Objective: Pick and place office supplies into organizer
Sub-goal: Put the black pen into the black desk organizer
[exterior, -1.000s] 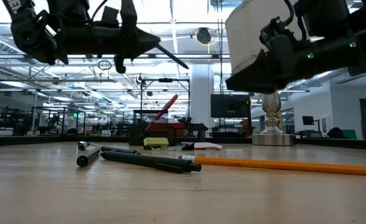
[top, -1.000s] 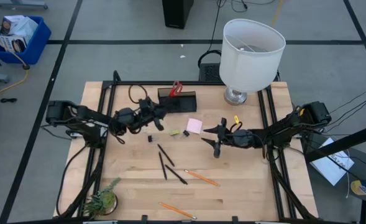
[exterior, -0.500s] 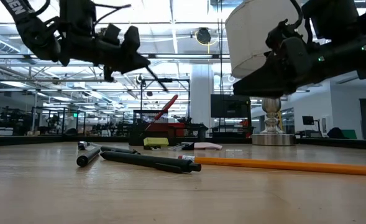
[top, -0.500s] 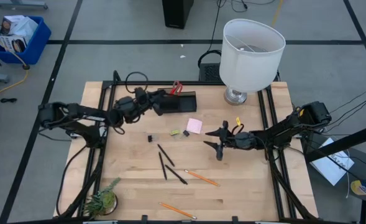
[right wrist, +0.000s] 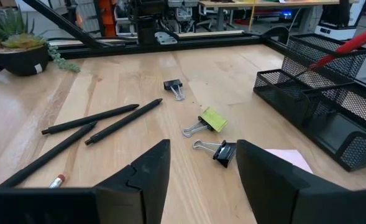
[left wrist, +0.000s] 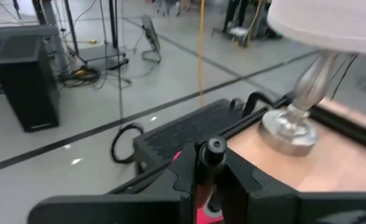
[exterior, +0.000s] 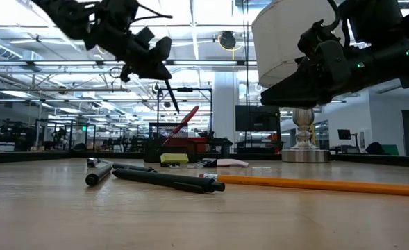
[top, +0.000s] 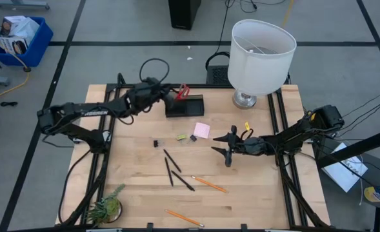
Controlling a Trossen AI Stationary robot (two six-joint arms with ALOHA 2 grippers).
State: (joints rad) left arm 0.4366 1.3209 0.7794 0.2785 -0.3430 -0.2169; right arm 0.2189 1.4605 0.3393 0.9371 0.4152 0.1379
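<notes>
Wood table (top: 254,193) | left tool (top: 166,92) grips pen (exterior: 171,95) over organizer (top: 184,106) | right tool (top: 225,143) wide

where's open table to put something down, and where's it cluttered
Bare wood lies at the left edge between the plant and the left arm, and in the near right corner below the right gripper. The back right, beside the lamp, is also open. It is crowded mid-table: clips, sticky pad, pens and pencils below the organizer.
</notes>
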